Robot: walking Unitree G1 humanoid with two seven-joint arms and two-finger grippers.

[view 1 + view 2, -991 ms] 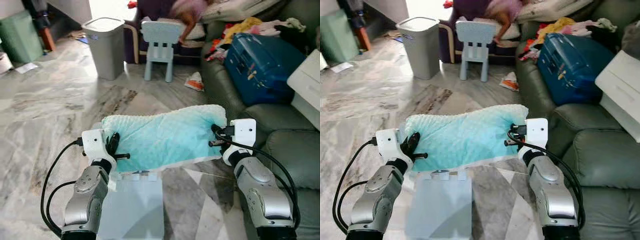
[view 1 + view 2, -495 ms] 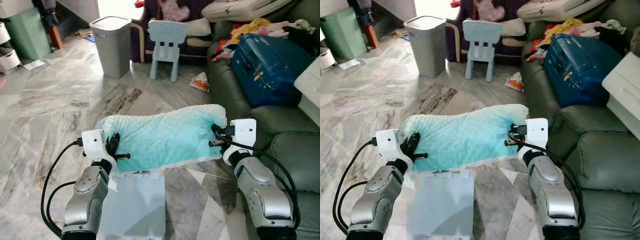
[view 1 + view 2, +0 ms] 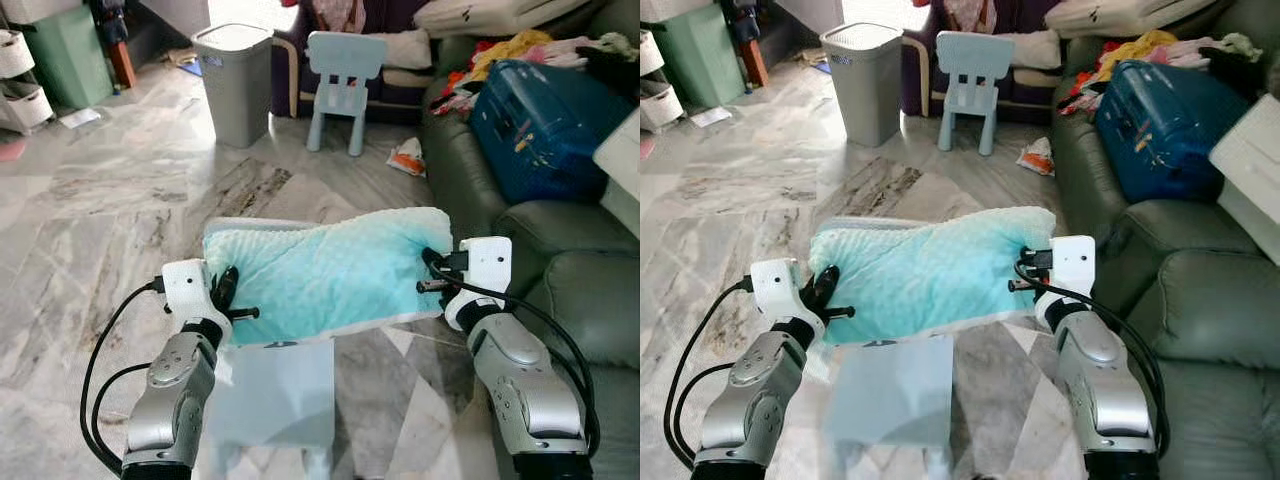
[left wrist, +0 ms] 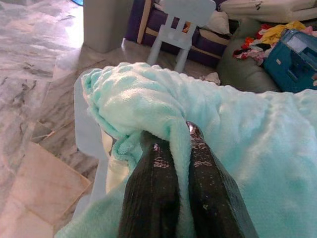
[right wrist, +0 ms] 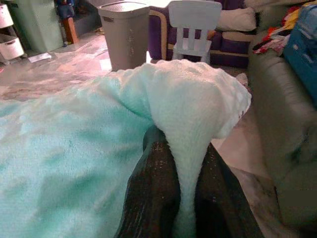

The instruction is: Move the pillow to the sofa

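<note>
A mint-green pillow (image 3: 325, 275) is held in the air at the centre of the frame, stretched between the two silver arms that rise from the lower edge. The left gripper (image 3: 228, 296), at lower left, is closed on the pillow's left end; in the left wrist view a fold of the fleece is pinched between the two black fingers (image 4: 151, 198). The right gripper (image 3: 432, 272), right of centre, is closed on the pillow's right corner, and in the right wrist view a fold of the fabric is likewise clamped between its fingers (image 5: 153, 193). A pale blue panel (image 3: 272, 395) is seen just below the pillow at the bottom centre; it is the seat of a small chair. Grey-veined marble floor (image 3: 110, 210) occupies the left half of the frame. A dark green sofa (image 3: 575, 290) runs along the right edge, near the right arm and apart from the pillow. Farther up the sofa, at upper right, lies a blue suitcase (image 3: 540, 115) with loose clothes (image 3: 500, 50) behind it. At upper centre a pale blue chair (image 3: 343, 85) stands on the floor, with a grey bin (image 3: 238, 80) to its left. A green cabinet (image 3: 70, 60) is seen at the upper left corner.
</note>
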